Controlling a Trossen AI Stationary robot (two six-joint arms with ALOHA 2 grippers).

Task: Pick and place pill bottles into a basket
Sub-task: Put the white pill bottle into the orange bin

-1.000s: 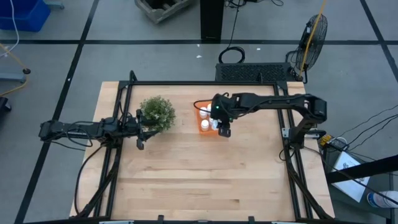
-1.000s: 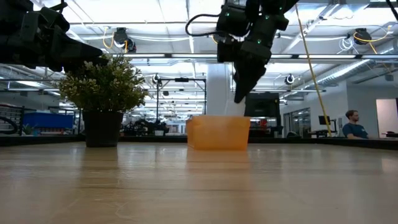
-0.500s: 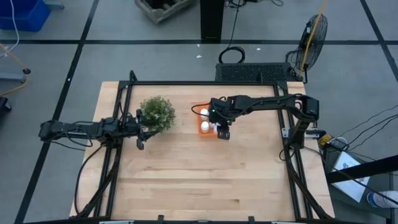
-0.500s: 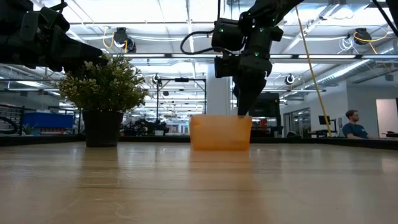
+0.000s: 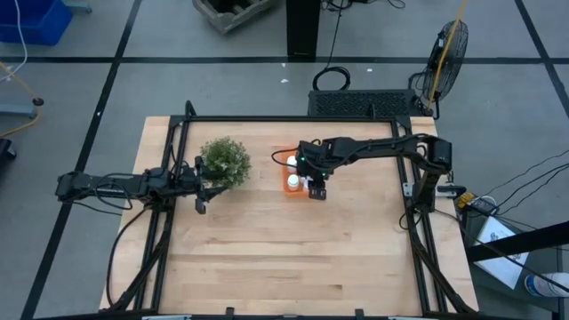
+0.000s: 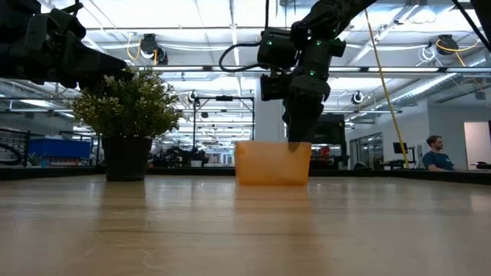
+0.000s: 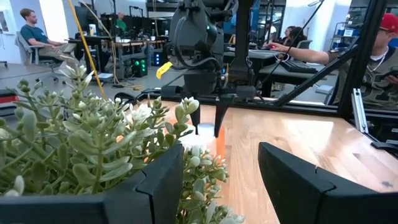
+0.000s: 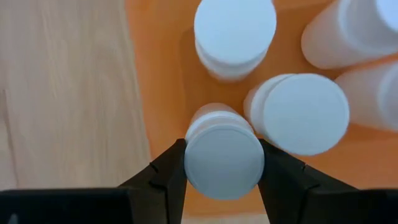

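Observation:
The orange basket [image 5: 286, 175] stands at the table's far middle and also shows in the low view [image 6: 272, 162]. Several white pill bottles stand in it [image 8: 235, 31] [image 8: 305, 112]. My right gripper [image 5: 316, 188] hangs over the basket's near right corner, shut on one more bottle [image 8: 224, 158]; in the low view its fingers [image 6: 298, 138] reach down to the basket's rim. My left gripper [image 5: 202, 185] is open and empty, beside the bushy green plant [image 5: 225, 162]. My right gripper pinches the bottle's round cap [image 8: 224, 180] between its two fingers [image 8: 169, 171], one on either side. The fingers come from above, pointing down. The bottle stands upright inside the basket, close to its wall; whether it rests on the floor I cannot tell.
The potted plant [image 6: 126, 115] stands left of the basket, close to my left gripper [image 7: 214, 186]. A black frame [image 5: 267, 120] runs around the table's far and side edges. Bare wood lies toward the near edge. People sit in the room behind.
My right gripper has gone down with the bottle, from above the basket to its rim.

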